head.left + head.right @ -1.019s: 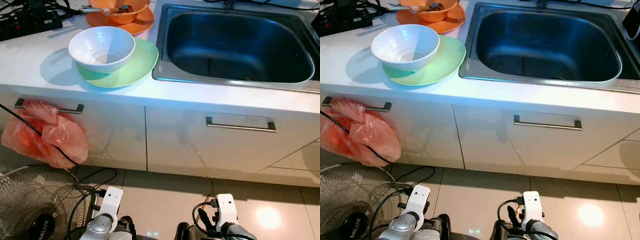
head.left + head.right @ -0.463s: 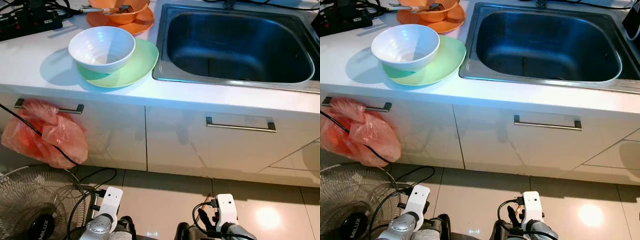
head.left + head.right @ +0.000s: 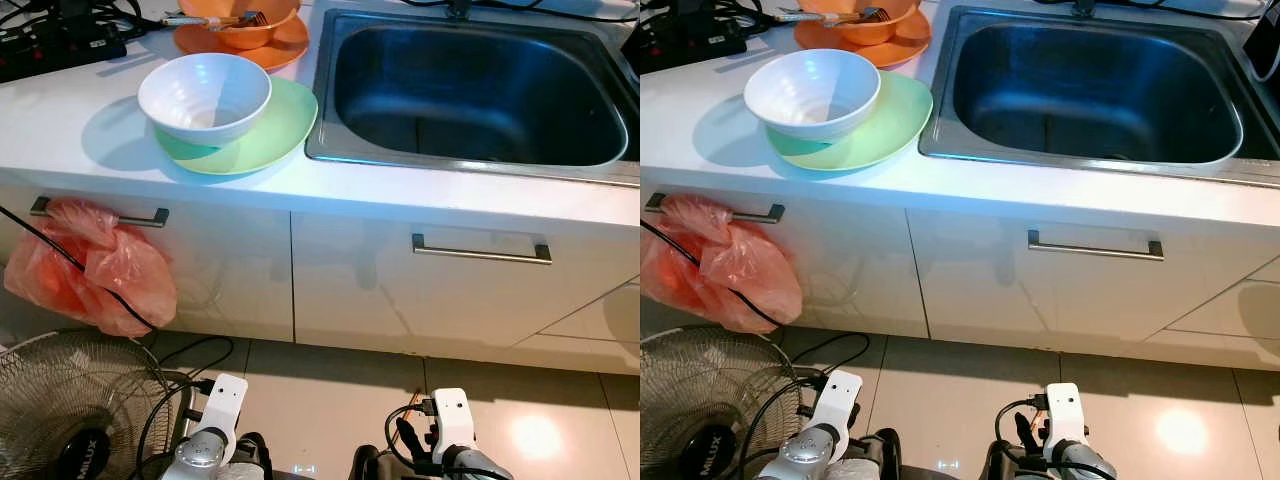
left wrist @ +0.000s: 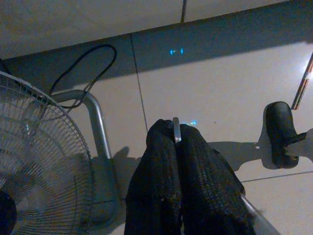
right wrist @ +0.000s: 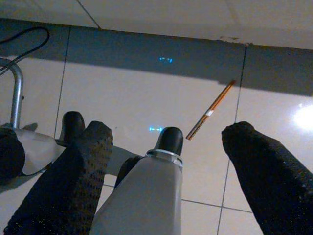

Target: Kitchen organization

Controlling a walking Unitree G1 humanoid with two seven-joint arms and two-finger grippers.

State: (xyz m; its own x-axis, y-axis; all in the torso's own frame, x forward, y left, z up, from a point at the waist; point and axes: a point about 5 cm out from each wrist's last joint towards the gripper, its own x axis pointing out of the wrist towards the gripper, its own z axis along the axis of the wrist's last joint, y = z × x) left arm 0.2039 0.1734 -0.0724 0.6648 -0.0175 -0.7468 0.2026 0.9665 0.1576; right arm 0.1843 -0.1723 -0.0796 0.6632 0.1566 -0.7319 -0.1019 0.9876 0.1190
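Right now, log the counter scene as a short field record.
counter: white worktop above two cabinet fronts
white bowl: upright on the green plate, left of the sink
orange bowl: on an orange plate, behind the white bowl, a fork across it
sink: steel, basin bare
orange bag: hangs from the left cabinet handle
floor: fan at left
left gripper: low, fingers together
right gripper: low, fingers spread

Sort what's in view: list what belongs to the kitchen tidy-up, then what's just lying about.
For the job:
white bowl on green plate
orange bowl on orange plate, holding a fork
sink

Lying about:
orange bag on drawer handle
fan
power strip
stick on floor
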